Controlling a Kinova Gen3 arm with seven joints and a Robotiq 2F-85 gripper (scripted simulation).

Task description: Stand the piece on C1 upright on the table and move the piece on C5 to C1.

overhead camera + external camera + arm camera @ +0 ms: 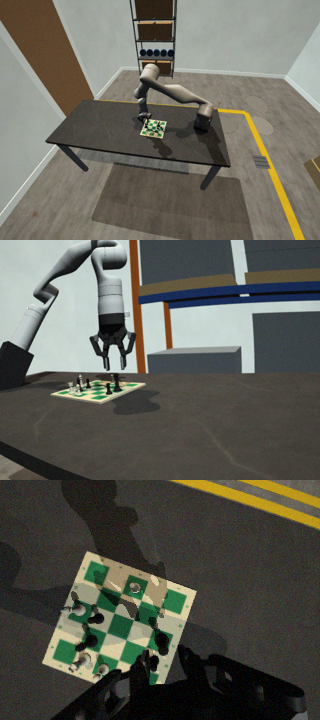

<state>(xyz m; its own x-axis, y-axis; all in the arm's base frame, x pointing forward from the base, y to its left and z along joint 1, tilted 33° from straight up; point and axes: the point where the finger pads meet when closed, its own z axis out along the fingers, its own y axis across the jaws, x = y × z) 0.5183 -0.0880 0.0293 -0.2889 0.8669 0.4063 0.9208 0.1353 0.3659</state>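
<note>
The green-and-cream checkered board [142, 134] [98, 397] [120, 626] is lying flat on the dark, mottled table [103, 124] [168, 433] [250, 580], with slim black and white pieces on it. Edge labels are too tiny for me to read, so can't tell which piece is on C1 or C5. The gripper [143, 118] [115, 365] [164, 654] is above the board, fingers partway spread, nothing between them. In the wrist view it partly covers the near squares, and shadows muddy the far ones. The tall black piece [145, 124] [116, 384] [161, 642] is upright.

Pale rounded arm [178, 93] [73, 259] — black end effector [143, 118] [114, 367] [164, 654], jointed
</note>
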